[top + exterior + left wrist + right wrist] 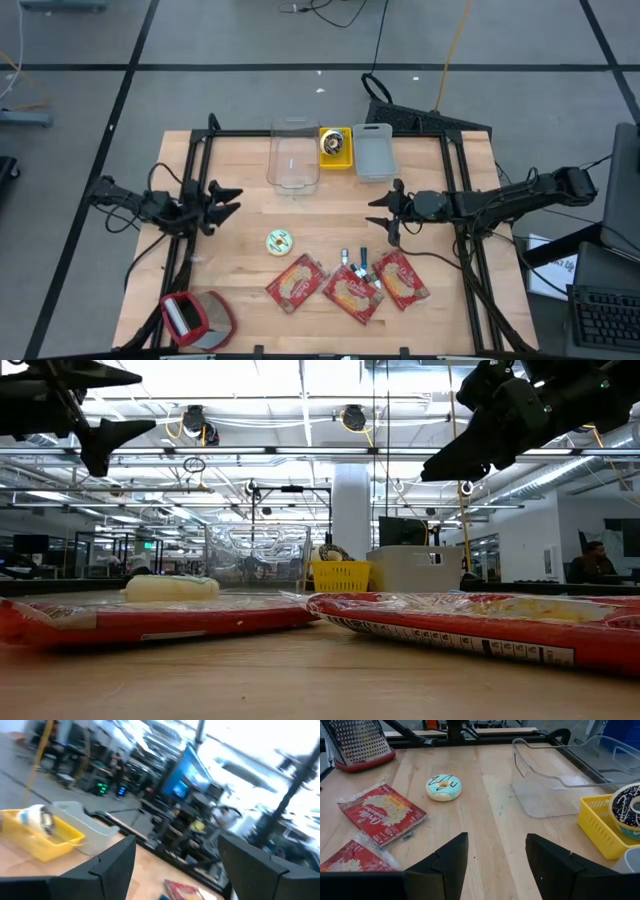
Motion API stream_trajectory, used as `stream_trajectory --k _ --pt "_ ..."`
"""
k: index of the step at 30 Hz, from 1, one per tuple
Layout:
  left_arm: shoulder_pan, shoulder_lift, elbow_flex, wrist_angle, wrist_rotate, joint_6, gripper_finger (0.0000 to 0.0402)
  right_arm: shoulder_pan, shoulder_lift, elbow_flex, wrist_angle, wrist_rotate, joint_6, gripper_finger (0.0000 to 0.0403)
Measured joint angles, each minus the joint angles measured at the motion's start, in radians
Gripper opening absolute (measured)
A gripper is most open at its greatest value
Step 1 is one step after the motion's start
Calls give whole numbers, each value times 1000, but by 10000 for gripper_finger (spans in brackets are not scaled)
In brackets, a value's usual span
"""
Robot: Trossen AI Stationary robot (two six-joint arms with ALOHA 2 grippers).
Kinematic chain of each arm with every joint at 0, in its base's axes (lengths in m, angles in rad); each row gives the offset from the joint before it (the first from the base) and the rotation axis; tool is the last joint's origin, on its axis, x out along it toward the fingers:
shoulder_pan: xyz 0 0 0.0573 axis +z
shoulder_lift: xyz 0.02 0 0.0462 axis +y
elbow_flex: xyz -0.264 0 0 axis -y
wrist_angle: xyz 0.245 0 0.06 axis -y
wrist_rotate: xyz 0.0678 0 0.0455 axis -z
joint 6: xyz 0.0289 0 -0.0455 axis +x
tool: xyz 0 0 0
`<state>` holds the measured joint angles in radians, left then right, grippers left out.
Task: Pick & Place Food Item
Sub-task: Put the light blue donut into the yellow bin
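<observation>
Wood table [250, 200]: light boards, dark metal frame around the edge.
Left gripper [228, 198]: up in the air over the left side of the table, fingers spread wide, held nothing.
Right gripper [385, 215]: up in the air over the right side of the table, fingers apart, held nothing.
Blue donut [279, 241]: lay flat on the wood near the middle, between the two grippers, light blue icing with dark lines, touched by no gripper.
Same donut from the right wrist [443, 787]: sat alone on the boards, just beside one red packet.
Red packets [349, 284]: three flat food packets lay side by side along the front of the table, near the donut.
Small blue things [363, 265]: lay between the packets, too small to tell what.
Clear bin [293, 155]: stood at the back of the table, nothing seen inside.
Yellow basket [335, 147]: stood just beside the clear bin, held a dark donut [627, 809] with white sprinkles.
Grey bin [373, 151]: stood just beside the yellow basket on its other side.
Grater [196, 319]: silver with a red rim, lay at the front left corner.
</observation>
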<state>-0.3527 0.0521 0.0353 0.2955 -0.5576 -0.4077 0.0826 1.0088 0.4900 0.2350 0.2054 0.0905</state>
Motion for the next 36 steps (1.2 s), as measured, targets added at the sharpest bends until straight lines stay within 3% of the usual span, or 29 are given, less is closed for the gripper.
stream_trajectory --k 6,15,24,36 --pt "0 55 0 -40 45 -82 285 0 0 0 -3 0 -4 187" --pt "0 394 17 46 169 -255 285 0 0 0 -39 2 -72 187" --pt "0 759 252 -268 220 -313 285 0 -1 0 -33 2 -72 187" --pt "41 1207 426 -383 220 -456 285 0 -1 0 -22 2 -51 187"
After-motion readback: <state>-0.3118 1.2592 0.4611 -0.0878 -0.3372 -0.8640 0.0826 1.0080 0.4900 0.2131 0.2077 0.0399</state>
